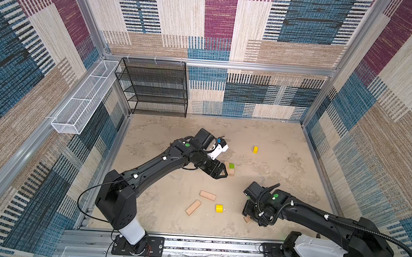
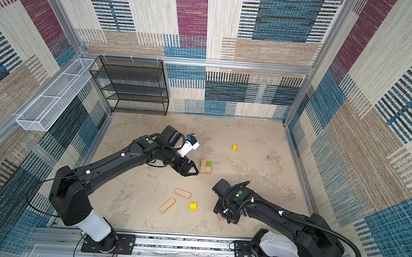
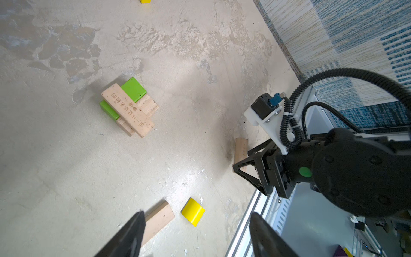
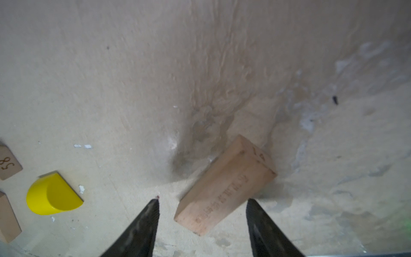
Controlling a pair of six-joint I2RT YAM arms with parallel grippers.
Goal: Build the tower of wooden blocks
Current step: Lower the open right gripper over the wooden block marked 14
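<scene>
The desk (image 1: 283,191) shows a job I'd call barely half done. The left end effector (image 2: 193,170) hangs released and empty just beside the tower (image 3: 129,109), which sits mid-desk and looks only two layers high: a green brick (image 3: 133,89) and tan wood under one crosswise plank. The right end effector (image 4: 202,201) straddles a loose plank (image 4: 226,184) near the front edge, its jaws spread and not yet clamped on it. A second plank (image 1: 207,195), a third plank (image 1: 193,207) and a yellow piece (image 1: 219,208) lie toward the front edge. Another yellow piece (image 1: 255,149) sits nearer the back.

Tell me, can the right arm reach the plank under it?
Probably yes. The right gripper is open, its jaws on either side of the plank, with nothing in between. The plank lies askew, so a small turn may help.
</scene>
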